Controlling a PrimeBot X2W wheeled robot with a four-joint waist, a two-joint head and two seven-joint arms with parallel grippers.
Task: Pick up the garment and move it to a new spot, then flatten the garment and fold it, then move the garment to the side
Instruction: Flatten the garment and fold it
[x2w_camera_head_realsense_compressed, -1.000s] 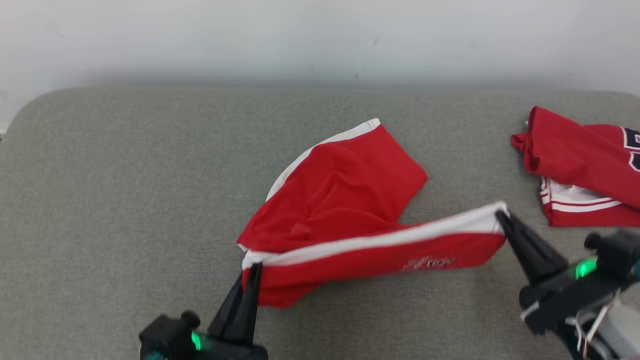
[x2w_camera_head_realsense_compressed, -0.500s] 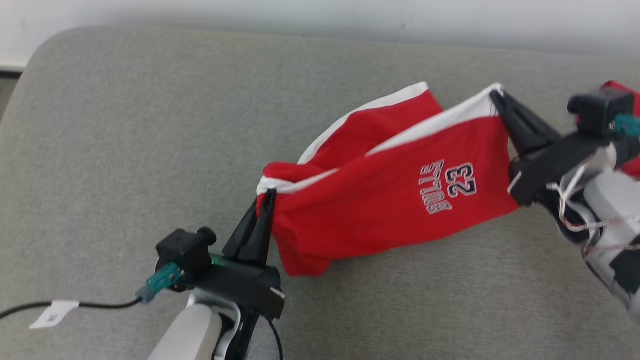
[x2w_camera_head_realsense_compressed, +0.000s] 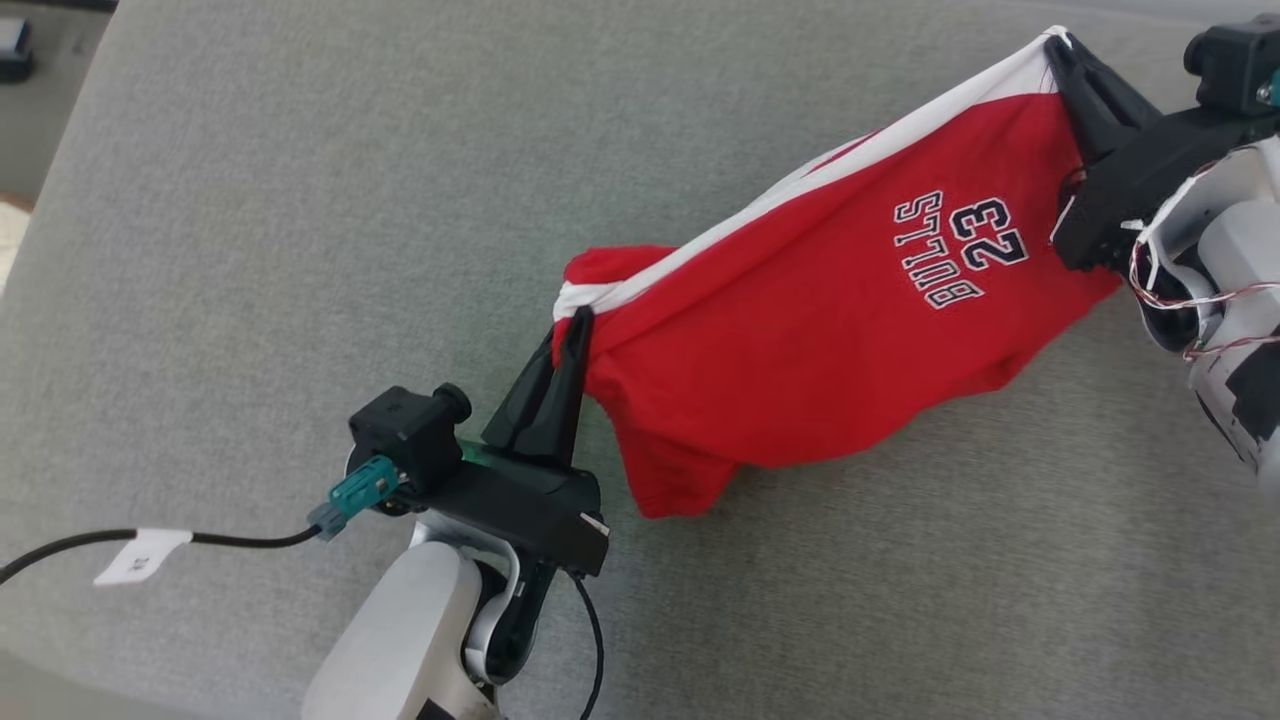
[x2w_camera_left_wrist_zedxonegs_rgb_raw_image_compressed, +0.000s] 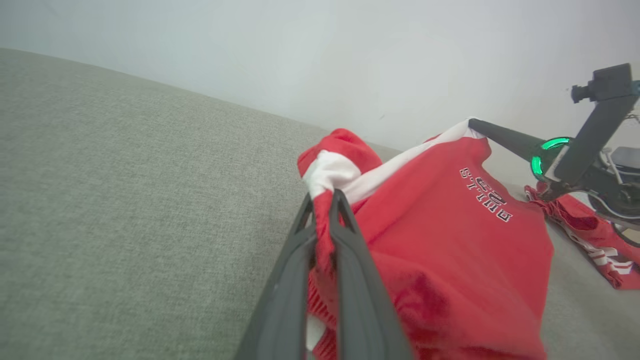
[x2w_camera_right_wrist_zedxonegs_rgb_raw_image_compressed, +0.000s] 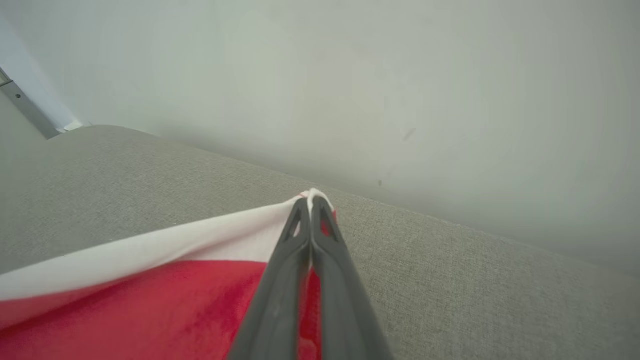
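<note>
Head view: left fingers (x2w_camera_head_realsense_compressed: 555, 390) and right fingers (x2w_camera_head_realsense_compressed: 1092, 82) each pinch the red garment (x2w_camera_head_realsense_compressed: 830, 340) over grey upholstery (x2w_camera_head_realsense_compressed: 250, 250).

The garment (x2w_camera_head_realsense_compressed: 830, 340) is bright red with a white band along one edge and lettering that looks black or navy, outlined in white. The desk (x2w_camera_head_realsense_compressed: 250, 250) is flecked grey weave. The second garment (x2w_camera_left_wrist_zedxonegs_rgb_raw_image_compressed: 595, 240) is red with white stripes; the left gripper (x2w_camera_head_realsense_compressed: 573, 325) and right gripper (x2w_camera_head_realsense_compressed: 1055, 45) are black.
</note>
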